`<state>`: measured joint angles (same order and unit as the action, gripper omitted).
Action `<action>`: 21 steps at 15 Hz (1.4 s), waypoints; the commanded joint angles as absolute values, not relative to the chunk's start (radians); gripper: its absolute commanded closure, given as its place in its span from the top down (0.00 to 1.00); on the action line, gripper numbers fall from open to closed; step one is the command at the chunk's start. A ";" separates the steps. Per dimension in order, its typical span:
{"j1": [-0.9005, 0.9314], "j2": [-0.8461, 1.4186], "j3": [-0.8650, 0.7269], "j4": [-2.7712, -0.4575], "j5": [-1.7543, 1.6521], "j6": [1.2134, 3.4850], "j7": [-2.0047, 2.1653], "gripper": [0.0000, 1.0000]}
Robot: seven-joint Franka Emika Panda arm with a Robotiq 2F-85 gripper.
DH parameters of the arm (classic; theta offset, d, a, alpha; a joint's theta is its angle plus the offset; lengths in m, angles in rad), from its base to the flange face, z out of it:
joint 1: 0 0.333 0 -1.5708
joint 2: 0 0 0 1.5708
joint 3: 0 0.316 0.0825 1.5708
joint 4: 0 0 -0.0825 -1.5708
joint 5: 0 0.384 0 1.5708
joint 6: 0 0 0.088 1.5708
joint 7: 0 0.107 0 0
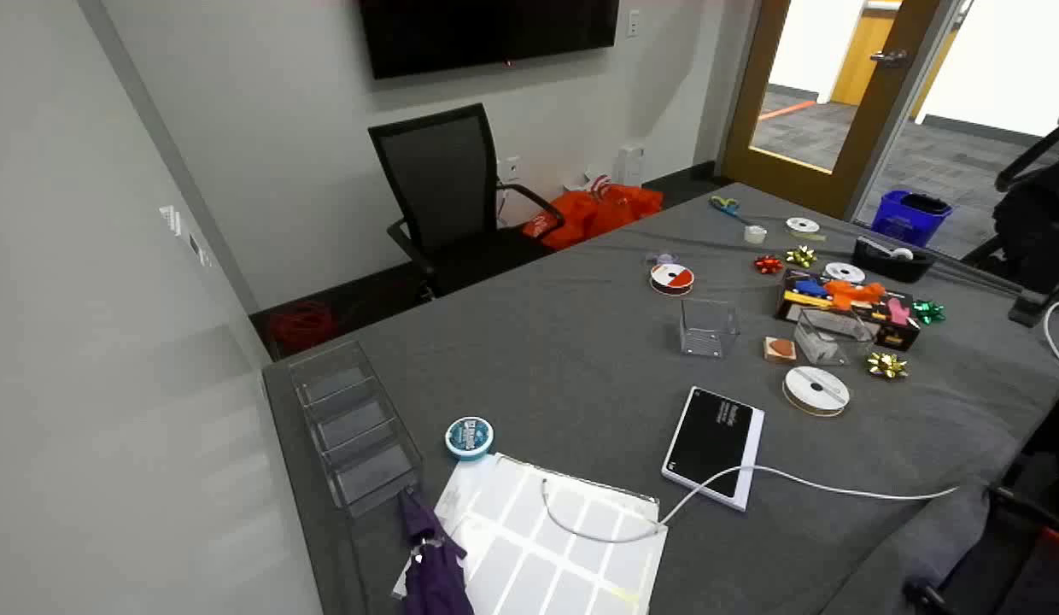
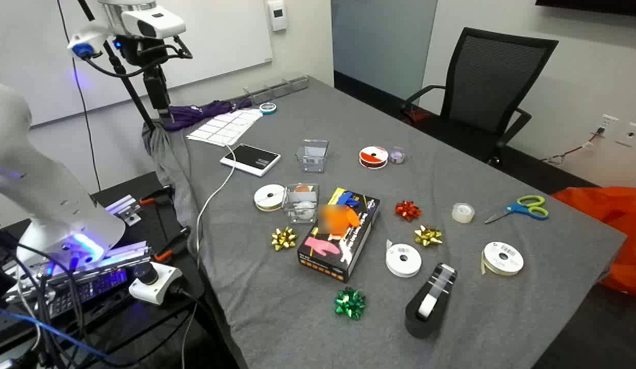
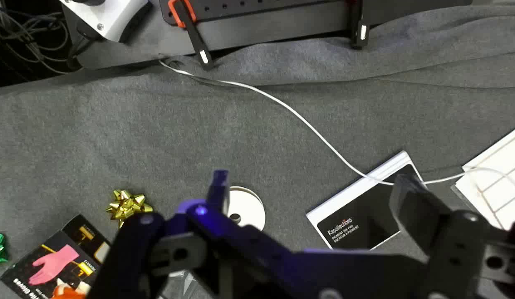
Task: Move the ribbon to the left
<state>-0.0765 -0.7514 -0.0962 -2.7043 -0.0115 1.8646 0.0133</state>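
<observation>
Several ribbon spools lie flat on the grey cloth; which one is meant I cannot tell. A white spool (image 1: pixel 824 399) lies beside the clear boxes, also in an exterior view (image 2: pixel 261 198) and the wrist view (image 3: pixel 250 209), partly behind a finger. A red-and-white spool (image 1: pixel 666 275) shows in both exterior views (image 2: pixel 374 154). A white spool (image 2: pixel 400 266) lies near the tape dispenser and a cream one (image 2: pixel 502 265) near the scissors. My gripper (image 3: pixel 313 186) is open and empty, above the table. In an exterior view it (image 2: pixel 165 116) hangs near the purple cloth.
A glove box (image 2: pixel 359 241), clear boxes (image 2: pixel 313 159), bows (image 2: pixel 350 303), a tape dispenser (image 2: pixel 425 307) and scissors (image 2: pixel 523 206) stand or lie around the spools. A white cable (image 3: pixel 299 116) crosses the black-and-white ink pad (image 3: pixel 361 216). Label sheets (image 1: pixel 555 547) lie beyond it.
</observation>
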 commanded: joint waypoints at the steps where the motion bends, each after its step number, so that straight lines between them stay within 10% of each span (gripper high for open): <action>1: -0.085 -0.751 -0.089 -2.703 -0.007 1.863 0.008 1.00; 21: -0.123 -0.636 -0.148 -2.664 -0.068 1.990 -0.040 1.00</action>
<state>-0.0924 -0.7124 -0.1233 -2.6985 -0.0469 1.9457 0.0056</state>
